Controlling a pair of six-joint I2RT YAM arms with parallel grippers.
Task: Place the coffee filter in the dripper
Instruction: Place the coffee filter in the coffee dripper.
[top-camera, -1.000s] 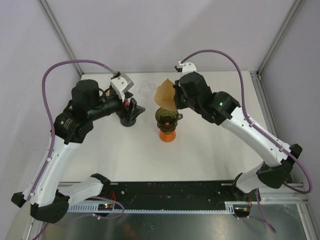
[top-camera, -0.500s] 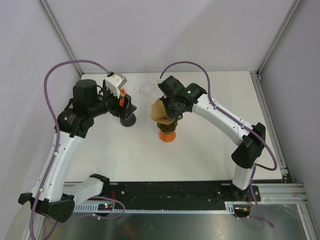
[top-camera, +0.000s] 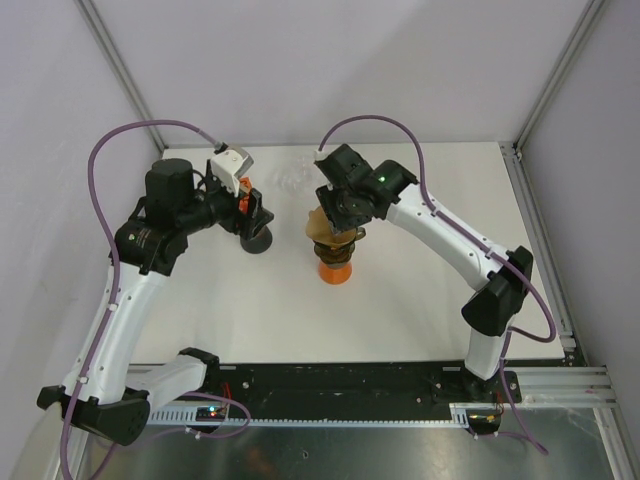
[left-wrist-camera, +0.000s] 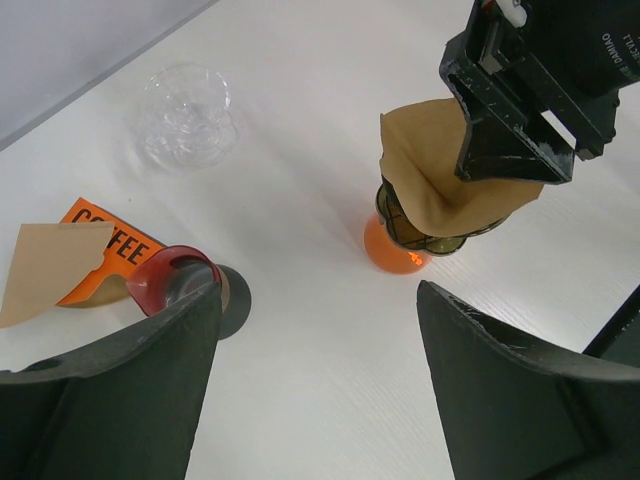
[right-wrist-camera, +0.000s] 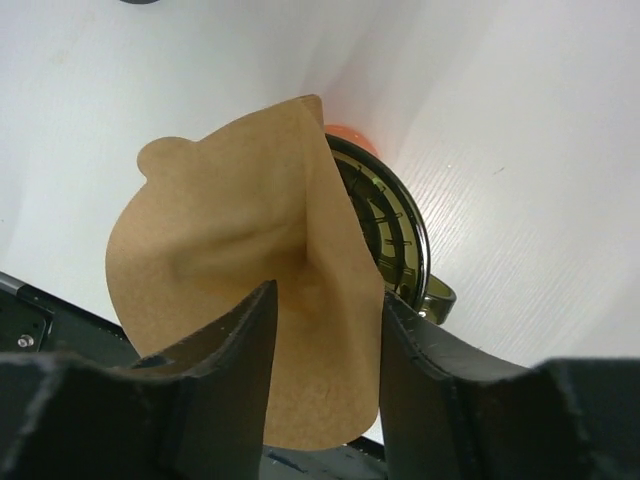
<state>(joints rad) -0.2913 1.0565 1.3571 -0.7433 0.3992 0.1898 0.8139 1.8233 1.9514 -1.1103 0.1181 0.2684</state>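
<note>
I see a clear plastic cup (left-wrist-camera: 185, 115) standing alone on the white table (left-wrist-camera: 300, 400). Nearer me lies an orange packet (left-wrist-camera: 105, 245) marked COFFEE, with a loose brown paper (left-wrist-camera: 45, 270) overlapping its edge. A black, red-rimmed piece (left-wrist-camera: 185, 290) sits just beside it.

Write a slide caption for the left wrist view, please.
Brown coffee filter resting in the dripper, right gripper at its upper edge.

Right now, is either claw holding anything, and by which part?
The right claw brackets the upper edge of the brown paper coffee filter; whether it grips cannot be told. The left claw holds nothing.
</note>
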